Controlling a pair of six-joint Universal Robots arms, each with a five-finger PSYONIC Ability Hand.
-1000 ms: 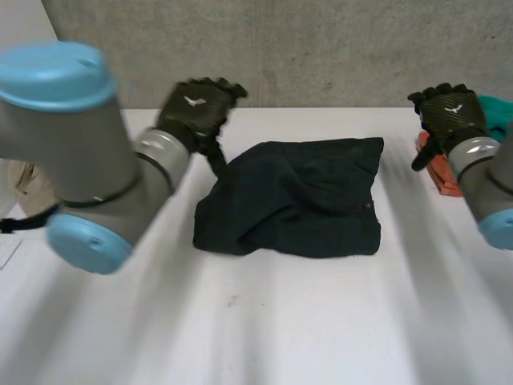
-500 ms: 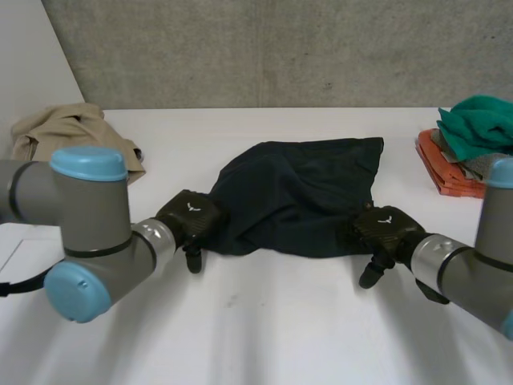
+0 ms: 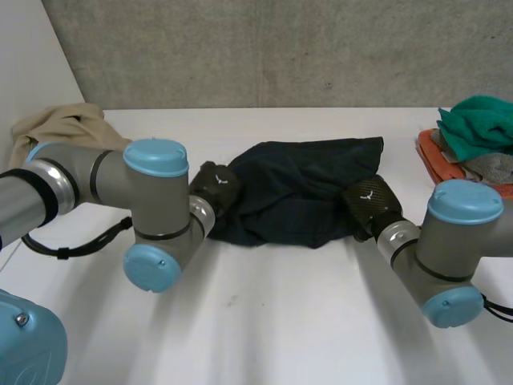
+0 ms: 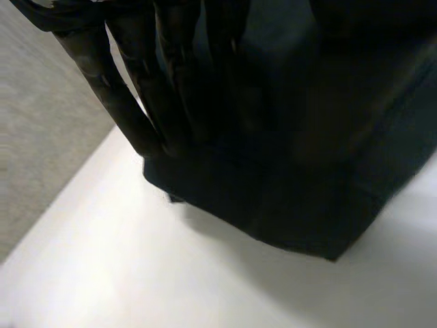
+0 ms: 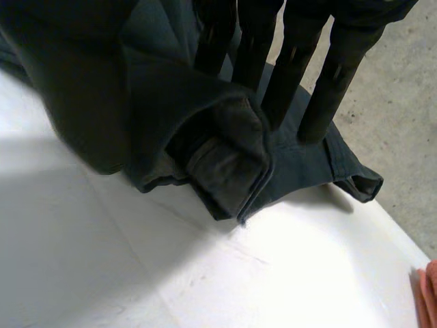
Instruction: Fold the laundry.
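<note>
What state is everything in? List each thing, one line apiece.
Dark garment: crumpled, loosely folded over.
Left hand: partly open, closing on garment's left edge.
Right hand: partly open, closing on garment's right edge.
Beige garment: crumpled heap.
Green cloth: bunched atop stack.

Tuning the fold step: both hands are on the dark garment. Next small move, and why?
Probably curl both hands shut on the dark garment at its side edges. The left hand and right hand lie flat and uncurled on its near corners, so it looks ungripped; a lift now would likely slip.
</note>
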